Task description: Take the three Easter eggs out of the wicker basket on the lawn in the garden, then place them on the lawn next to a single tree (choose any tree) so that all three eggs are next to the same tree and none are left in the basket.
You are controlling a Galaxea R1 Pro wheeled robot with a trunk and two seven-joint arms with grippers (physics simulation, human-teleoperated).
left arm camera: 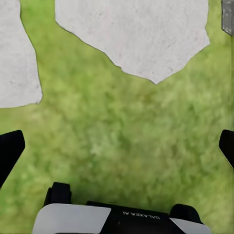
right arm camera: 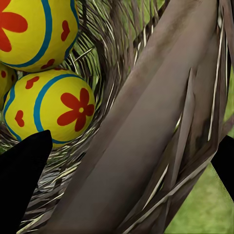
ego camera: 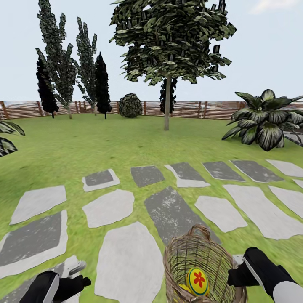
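Right at the bottom of the head view, the wicker basket (ego camera: 202, 265) stands tall and open at the top, just beside the right hand (ego camera: 235, 275). That hand's two black fingers (right arm camera: 22, 180) sit one on each side of the basket's rim wall, one inside and one outside, so it looks set around the rim, but whether it is squeezing cannot be told. Inside the basket lie the Easter eggs (right arm camera: 61, 107), yellow with red flowers and blue bands. They are down low, past the inner finger, so the right hand is much the nearer one to them. One egg (ego camera: 197, 281) shows from above with its flower facing up. The left hand (ego camera: 69, 284) hangs on the other side, well apart from the basket, with its fingers (left arm camera: 9, 153) spread wide and nothing between them, over the lawn (left arm camera: 131, 136) and the paving stones (ego camera: 126, 256). Farther off, more grey stones cross the grass. Beyond them, straight ahead and far from both hands, stands the tree (ego camera: 167, 105) with its thin bare trunk. The eggs would have to go that way, across the stones.
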